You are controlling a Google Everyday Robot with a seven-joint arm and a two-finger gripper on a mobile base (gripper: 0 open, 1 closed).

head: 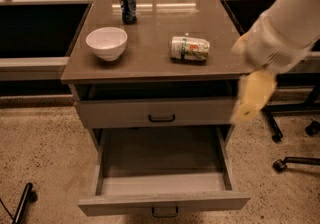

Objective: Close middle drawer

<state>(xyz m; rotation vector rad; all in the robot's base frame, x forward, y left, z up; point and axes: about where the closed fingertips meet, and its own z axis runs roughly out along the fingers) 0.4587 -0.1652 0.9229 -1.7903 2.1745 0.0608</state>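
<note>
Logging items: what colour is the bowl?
The bowl is white, camera view; the gripper hangs by the cabinet right edge.

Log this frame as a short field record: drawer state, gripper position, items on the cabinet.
middle drawer: pulled far out, not yet closed
gripper: right of the cabinet, level with the upper drawer front, above the middle drawer's right side, no contact visible
cabinet top: white bowl, upright can, can lying on its side
</note>
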